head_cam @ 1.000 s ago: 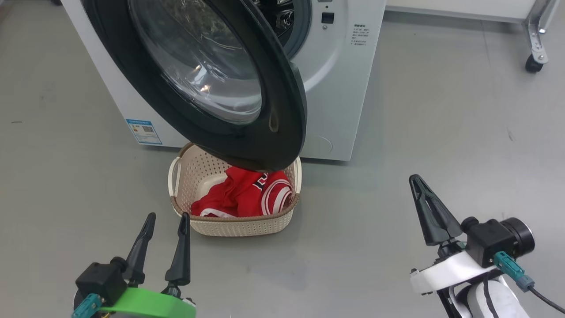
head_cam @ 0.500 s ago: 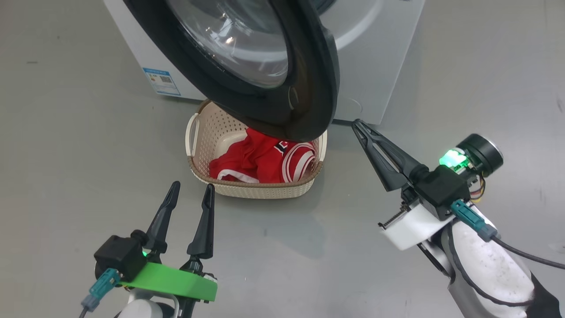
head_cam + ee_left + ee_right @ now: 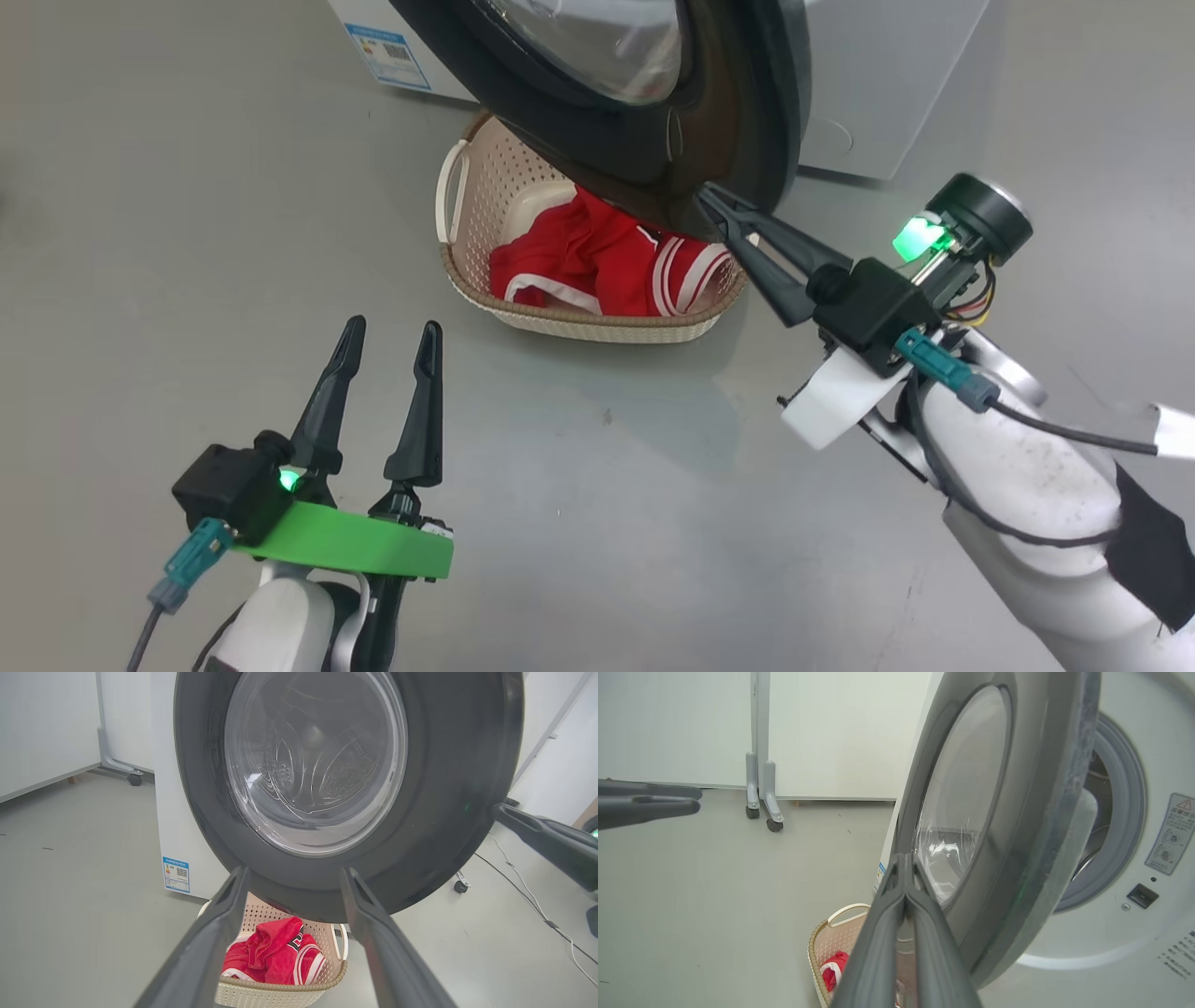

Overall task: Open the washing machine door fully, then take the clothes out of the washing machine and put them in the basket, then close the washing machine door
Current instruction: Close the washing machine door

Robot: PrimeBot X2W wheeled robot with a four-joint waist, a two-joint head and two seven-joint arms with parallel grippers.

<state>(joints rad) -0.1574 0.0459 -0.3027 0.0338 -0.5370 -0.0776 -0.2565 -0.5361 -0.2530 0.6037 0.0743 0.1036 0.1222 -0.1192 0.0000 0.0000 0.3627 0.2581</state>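
- Head view: the washing machine door stands swung out from the white washing machine, its black rim hanging over the far edge of the basket. The basket sits on the grey floor — long axis running across the view, a handle at its left end — with the red clothes heaped inside. The right gripper has its fingers pressed together on nothing, tips right at the door's lower rim; I can't tell whether they touch it. The left gripper hovers near and low, fingers spread wide and empty, pointing toward the basket, with bare floor all round it.
- Left wrist view: the door faces the camera full on, glass bowl in the middle. Basket and clothes lie below, between the two spread fingers. The right gripper's tip comes in at the rim's right edge.
- Right wrist view: the door is almost edge-on — the drum opening gapes behind it to the right. The closed fingers point at the door's outer face, and open floor lies off to the left.
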